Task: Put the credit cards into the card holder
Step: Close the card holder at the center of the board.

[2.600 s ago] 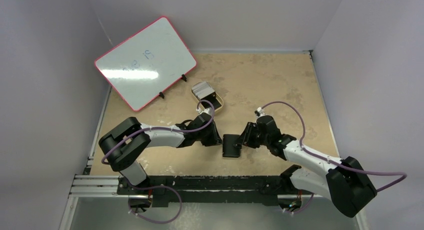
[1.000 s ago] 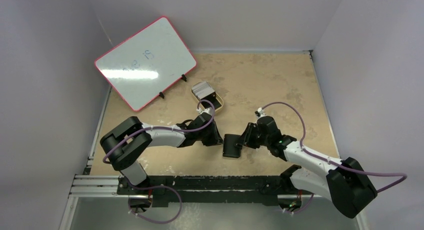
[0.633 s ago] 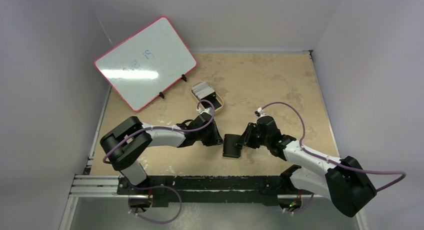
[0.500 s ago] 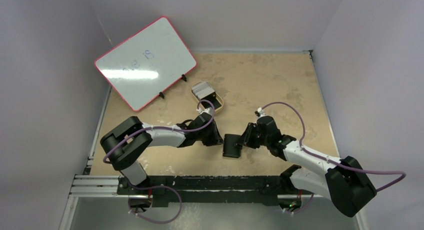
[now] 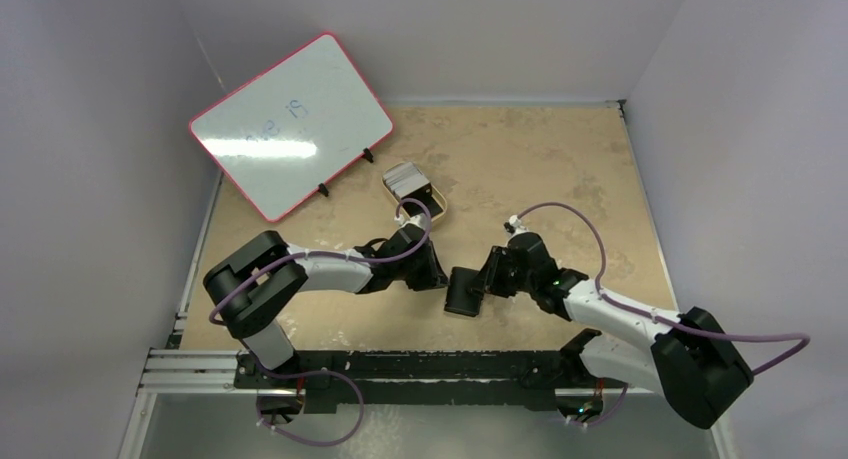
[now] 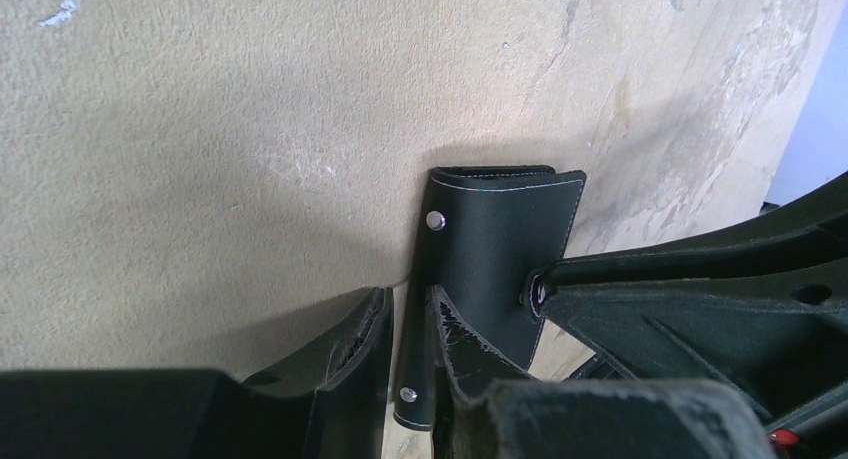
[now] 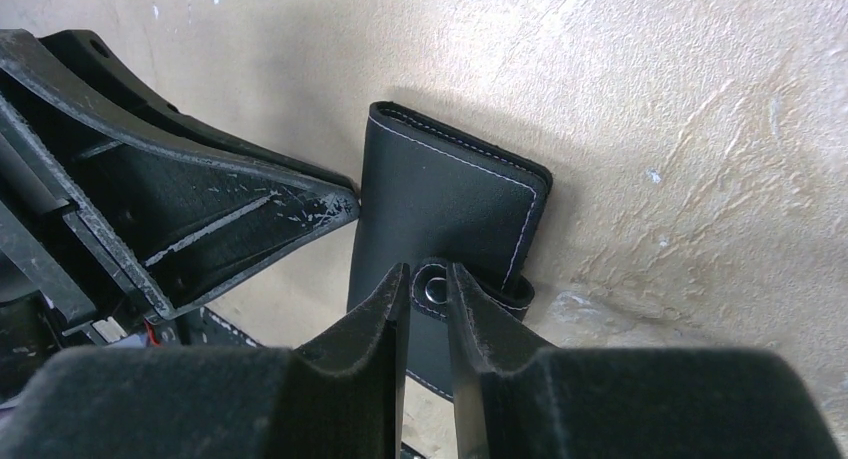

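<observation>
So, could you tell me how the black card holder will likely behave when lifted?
Probably floppy: the card holder looks like stitched soft leather, and its snap tab curls away. Likely light, being thin and flat. Smooth faces may slip; it should not roll.

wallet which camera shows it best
Right wrist: the wallet is close up, its stitched face clear, its snap tab between the right tool jaws. Left wrist shows it partly covered. Top view shows only a small dark rectangle.

Both arms reach low toward each other, left claw (image 6: 410, 329) and right claw (image 7: 427, 289) pinched narrow.
</observation>
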Controlling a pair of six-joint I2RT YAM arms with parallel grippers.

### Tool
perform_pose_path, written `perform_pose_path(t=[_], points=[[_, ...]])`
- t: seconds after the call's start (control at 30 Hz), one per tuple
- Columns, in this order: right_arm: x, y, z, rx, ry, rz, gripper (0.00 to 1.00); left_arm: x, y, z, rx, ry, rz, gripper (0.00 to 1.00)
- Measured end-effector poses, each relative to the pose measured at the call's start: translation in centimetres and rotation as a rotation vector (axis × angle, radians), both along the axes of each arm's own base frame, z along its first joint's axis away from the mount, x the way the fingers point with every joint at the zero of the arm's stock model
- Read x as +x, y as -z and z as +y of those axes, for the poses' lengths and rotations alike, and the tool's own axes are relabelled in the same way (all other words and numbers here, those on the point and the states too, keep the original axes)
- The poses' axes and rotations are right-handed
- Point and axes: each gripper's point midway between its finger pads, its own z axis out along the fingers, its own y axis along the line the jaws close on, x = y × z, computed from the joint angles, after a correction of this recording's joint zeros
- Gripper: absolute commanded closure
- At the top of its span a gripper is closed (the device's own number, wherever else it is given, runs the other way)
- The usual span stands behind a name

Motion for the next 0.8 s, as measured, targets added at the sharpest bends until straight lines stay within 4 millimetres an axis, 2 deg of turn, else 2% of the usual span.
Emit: perform_pose_path(t=[0.33, 0.8], points=[[-0.29, 0.0, 0.11, -0.048, -0.005, -0.002, 0.79, 0.05, -0.01, -0.06, 0.0, 0.0, 0.0, 0.82], [-0.43, 0.27, 0.82, -0.189, -0.017, -0.021, 0.85, 0.04, 0.01, -0.03, 0.001, 0.0, 0.0, 0.82]])
